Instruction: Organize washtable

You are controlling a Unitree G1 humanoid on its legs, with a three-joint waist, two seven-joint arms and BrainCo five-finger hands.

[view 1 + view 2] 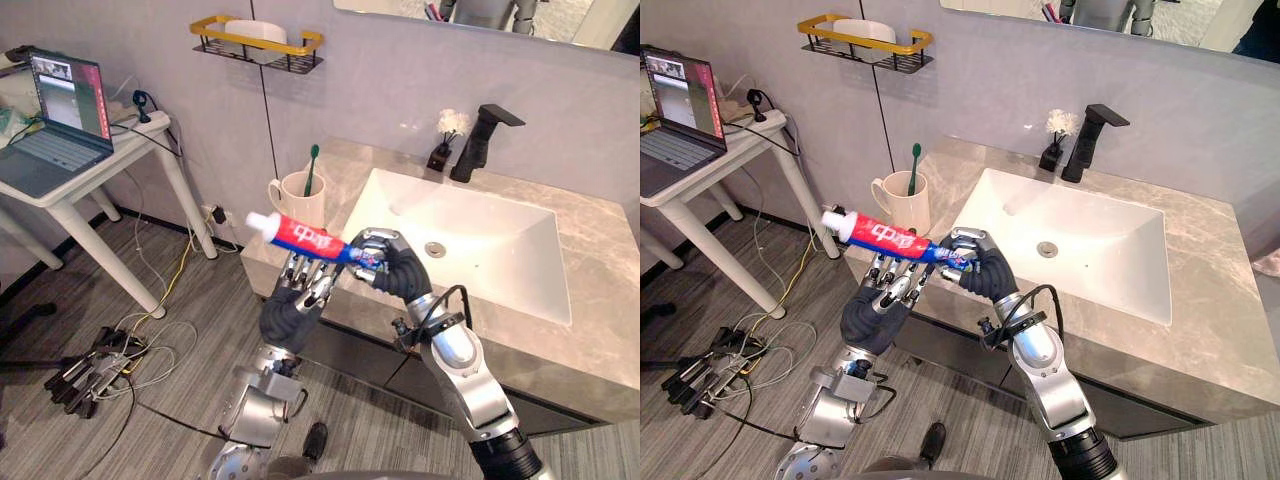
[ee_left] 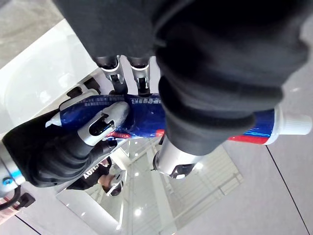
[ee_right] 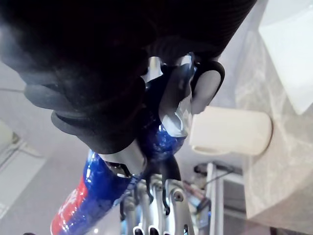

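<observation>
A red and blue toothpaste tube (image 1: 305,236) with a white cap hangs level above the counter's front left corner. My right hand (image 1: 388,264) is shut on its blue end (image 2: 142,110). Just under the tube's middle my left hand (image 1: 296,303) is raised, open, with its fingers (image 2: 116,73) pointing up and their tips at the tube. Right behind the tube a cream mug (image 1: 300,198) with a green toothbrush stands on the grey stone washtable (image 1: 590,250). In the right wrist view the mug (image 3: 230,131) shows past the tube (image 3: 98,196).
A white sink (image 1: 480,250) is sunk in the counter, with a black faucet (image 1: 482,138) and a small dark bottle with white tufts (image 1: 442,150) behind it. A gold-rimmed wall shelf (image 1: 258,42) hangs above. A white side table (image 1: 90,165) with a laptop stands to the left.
</observation>
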